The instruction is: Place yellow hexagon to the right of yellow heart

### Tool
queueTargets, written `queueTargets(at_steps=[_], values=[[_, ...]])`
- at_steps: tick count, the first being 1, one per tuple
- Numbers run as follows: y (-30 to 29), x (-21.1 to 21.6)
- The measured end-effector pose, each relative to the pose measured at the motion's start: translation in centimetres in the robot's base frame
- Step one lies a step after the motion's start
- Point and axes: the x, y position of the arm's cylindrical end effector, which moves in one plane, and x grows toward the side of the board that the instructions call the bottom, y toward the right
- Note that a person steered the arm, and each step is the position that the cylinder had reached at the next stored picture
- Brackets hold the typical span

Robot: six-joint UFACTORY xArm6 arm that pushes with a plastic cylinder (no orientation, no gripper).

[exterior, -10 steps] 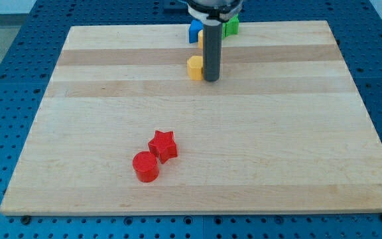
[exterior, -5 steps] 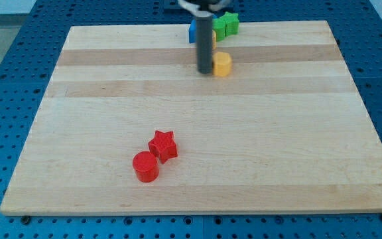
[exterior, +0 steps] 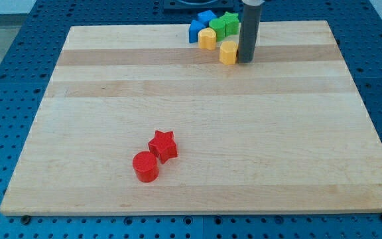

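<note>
Currently noted: yellow hexagon (exterior: 228, 52) far on the desk (exterior: 191, 133), just right of the yellow heart (exterior: 207, 38). Tip (exterior: 245, 60) touching its right side. No pincer fitted. Judged light, rigid, free-sliding; best pushed squarely on a flat side face.

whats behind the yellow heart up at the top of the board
Behind the yellow heart sit two blue blocks and green blocks, bunched at the board's top edge. The rear blue one's lower part is mostly covered, so its shape stays unclear. The yellow hexagon lies right of the heart, my tip beside it.
</note>
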Motion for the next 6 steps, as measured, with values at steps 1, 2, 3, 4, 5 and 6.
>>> queueTargets(at_steps=[1,2,3,4,5,6], values=[[-0.2,2.8],[-2.9,4.8],[-4.3,4.1],[-2.4,0.6],[-2.1,-1.6],[-2.1,-2.1]])
